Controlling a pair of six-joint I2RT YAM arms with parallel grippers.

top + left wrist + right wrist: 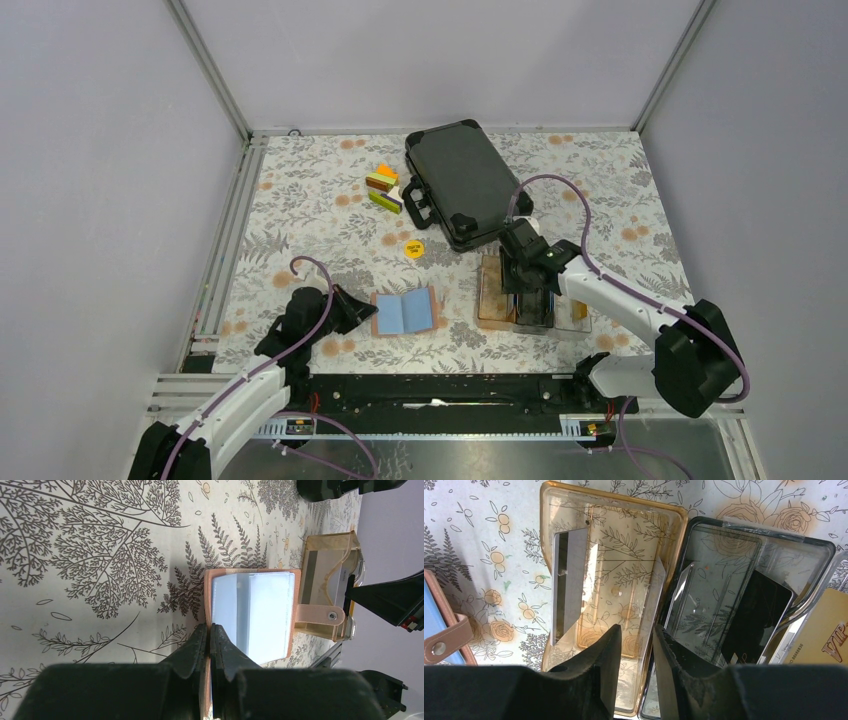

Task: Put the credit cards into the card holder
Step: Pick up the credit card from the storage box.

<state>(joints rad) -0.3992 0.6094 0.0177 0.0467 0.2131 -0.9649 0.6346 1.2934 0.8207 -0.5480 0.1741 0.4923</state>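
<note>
- Left arm [240, 395] stretches low and forward; the left gripper [208, 629] lies nearly level, its fingers pinched together on the card holder [252, 615] edge just ahead.
- Right arm [620, 300] folds inward; the right gripper [636, 632] points straight down, its fingers narrowly parted.

Salmon-pink card holder [404, 313] (blue-grey inside).

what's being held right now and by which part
The card holder, pinched at its left cover's outer edge by the left gripper; the right gripper holds nothing.

Pincer [636, 628] above amber tray [624, 500] — grey card [569, 580] inside.
</note>
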